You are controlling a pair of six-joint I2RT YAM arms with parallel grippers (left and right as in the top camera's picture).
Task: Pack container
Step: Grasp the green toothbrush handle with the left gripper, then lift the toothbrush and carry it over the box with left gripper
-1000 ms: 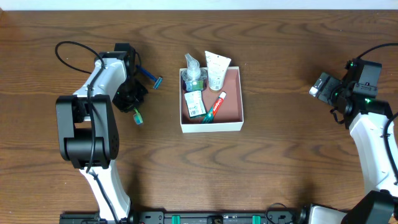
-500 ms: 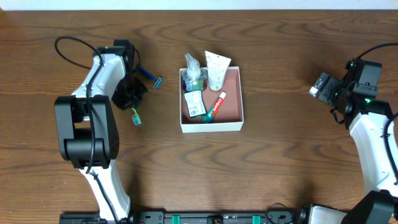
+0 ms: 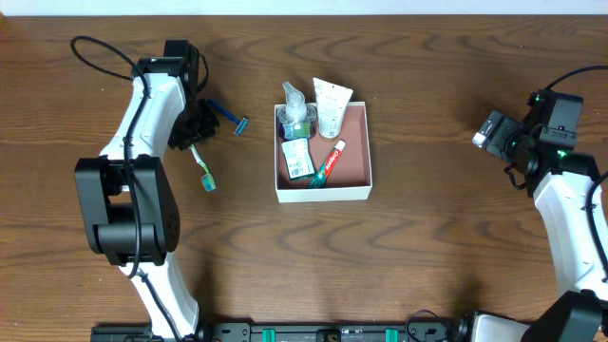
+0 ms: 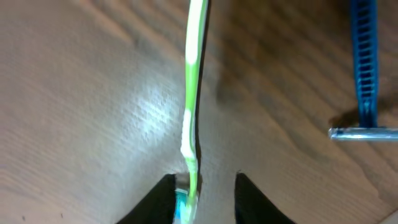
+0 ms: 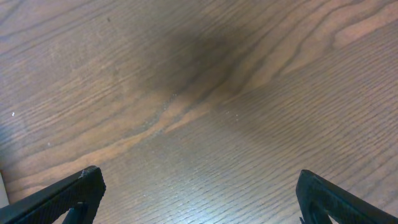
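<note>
Container (image 3: 323,193) sat on the desk (image 3: 427,247) with toiletries (image 3: 328,161) inside; well left of it, left tool (image 4: 202,190) was released, fingers apart astride a green toothbrush (image 4: 194,74) lying flat, blue razor (image 4: 364,62) nearer the container; far right of it, right tool (image 5: 200,193) gaped wide, empty.

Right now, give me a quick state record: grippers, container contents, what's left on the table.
left gripper: open, fingers either side of one end of the toothbrush
right gripper: open, over bare table, far right
container: holds pump bottle, white tube, green packet, toothpaste
outside container: toothbrush, blue razor, both to its left
</note>
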